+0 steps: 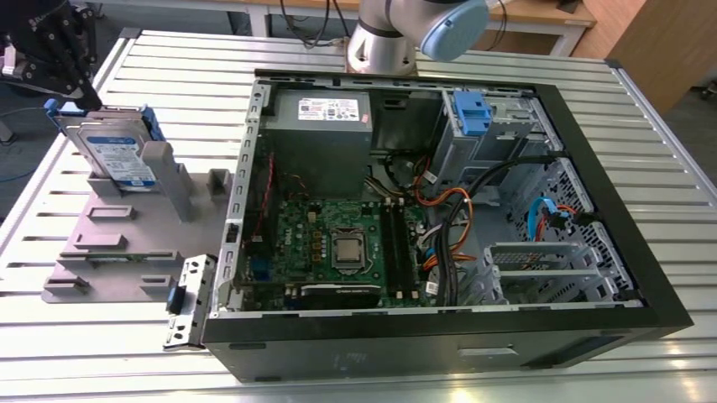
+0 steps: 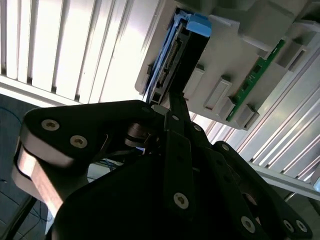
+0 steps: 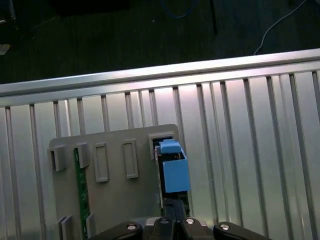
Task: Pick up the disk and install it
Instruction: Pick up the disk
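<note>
Disk is up on its edge in a grey slotted holder, at the exterior view's left, just beside the open computer case and not in it; we reckon it is parked that way so its blue handle end faces up, free to be taken from above; and there is the pincer, hovering right over that blue end; its fingers look clenched together, no gap between them, far too narrow a pinch to have the disk in it, so we call it empty. A green circuit board sits in a neighbouring slot of the same holder, clear of the pincer; the case lies on its side with the panel off, motherboard face up, the grey power supply and a blue latch with its metal cage along the wall nearest the arm's base; laid open like this, we judge, so the bays can be reached from overhead. A loose metal bracket rests by the case's corner; all of it sits on a slatted aluminium counter, bright with glare; past its edge, in the first wrist view, a dark floor with stray cables.
</note>
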{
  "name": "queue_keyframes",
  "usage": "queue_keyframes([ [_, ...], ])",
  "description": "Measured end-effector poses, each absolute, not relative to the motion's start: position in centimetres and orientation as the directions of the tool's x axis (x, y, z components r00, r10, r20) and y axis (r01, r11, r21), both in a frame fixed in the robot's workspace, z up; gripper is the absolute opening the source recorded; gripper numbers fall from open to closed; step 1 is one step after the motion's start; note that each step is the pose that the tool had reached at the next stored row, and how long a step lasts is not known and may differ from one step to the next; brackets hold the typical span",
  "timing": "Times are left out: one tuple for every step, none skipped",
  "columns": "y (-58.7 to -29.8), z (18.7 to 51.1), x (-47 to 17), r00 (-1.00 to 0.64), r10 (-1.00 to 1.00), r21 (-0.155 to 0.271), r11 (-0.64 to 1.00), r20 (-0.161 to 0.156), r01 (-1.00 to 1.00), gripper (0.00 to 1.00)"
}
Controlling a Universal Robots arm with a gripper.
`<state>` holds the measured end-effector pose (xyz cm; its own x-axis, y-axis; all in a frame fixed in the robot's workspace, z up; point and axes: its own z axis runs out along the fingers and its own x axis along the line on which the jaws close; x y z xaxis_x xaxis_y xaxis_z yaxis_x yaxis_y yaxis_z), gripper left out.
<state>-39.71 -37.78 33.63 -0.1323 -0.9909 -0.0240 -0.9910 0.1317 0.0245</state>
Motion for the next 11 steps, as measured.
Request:
queue_keyframes([
  [-37.79, 33.63, -39.72, -0.130, -0.991, 0.025, 0.130, -0.024, -0.991, 0.11],
  [-37.78, 33.63, -39.72, -0.130, -0.991, 0.025, 0.130, -0.024, -0.991, 0.11],
  [-37.79, 33.63, -39.72, -0.130, -0.991, 0.024, 0.130, -0.024, -0.991, 0.11],
  [-37.78, 33.63, -39.72, -0.130, -0.991, 0.024, 0.130, -0.024, -0.991, 0.11],
  [-37.78, 33.63, -39.72, -0.130, -0.991, 0.023, 0.130, -0.024, -0.991, 0.11],
  [-37.78, 33.63, -39.72, -0.130, -0.991, 0.022, 0.130, -0.024, -0.991, 0.11],
  [-37.78, 33.63, -39.72, -0.130, -0.991, 0.022, 0.130, -0.024, -0.991, 0.11],
  [-37.78, 33.63, -39.72, -0.130, -0.991, 0.022, 0.130, -0.024, -0.991, 0.11],
  [-37.78, 33.63, -39.72, -0.130, -0.991, 0.022, 0.130, -0.024, -0.991, 0.11],
  [-37.78, 33.63, -39.72, -0.130, -0.991, 0.022, 0.130, -0.024, -0.991, 0.11],
  [-37.78, 33.61, -39.72, -0.130, -0.991, 0.022, 0.130, -0.024, -0.991, 0.11],
])
